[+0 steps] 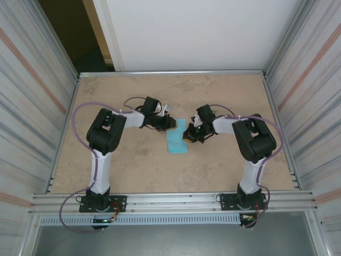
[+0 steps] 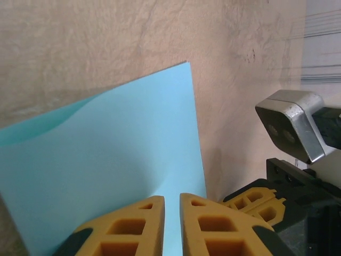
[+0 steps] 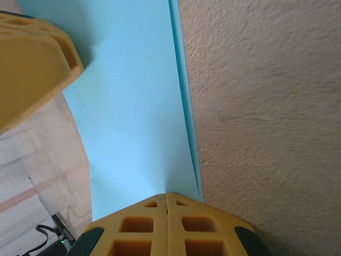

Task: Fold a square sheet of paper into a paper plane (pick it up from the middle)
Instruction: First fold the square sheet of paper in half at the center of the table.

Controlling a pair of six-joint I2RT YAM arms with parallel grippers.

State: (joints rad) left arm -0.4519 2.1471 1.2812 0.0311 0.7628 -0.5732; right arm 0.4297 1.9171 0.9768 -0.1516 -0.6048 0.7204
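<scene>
1. Blue paper lies near the middle of the table, folded to a narrow two-layer strip running 12 to 6 o'clock in the top view.
2. It is feather-light, thin and limp; one side bows up in a soft wave in the left wrist view. I judge it will buckle or tear if tugged, and slide at the least nudge.
3. My left gripper sits at the paper's 11 o'clock. Its fingers are nearly together with a sliver of blue between, which I read as the paper behind them, not pinched.
4. My right gripper sits at 3 o'clock, fingers clenched tight, tips at the layered edge. Whether a layer is nipped I cannot tell.
5. Best hold, in my view, is mid-edge close to the fold, where two layers stiffen it.
6. Underneath, the table is matte beige and stone-textured, likely firm enough to crease against. Ribbed walls close off 9 and 3 o'clock, with a white panel at 12.
</scene>
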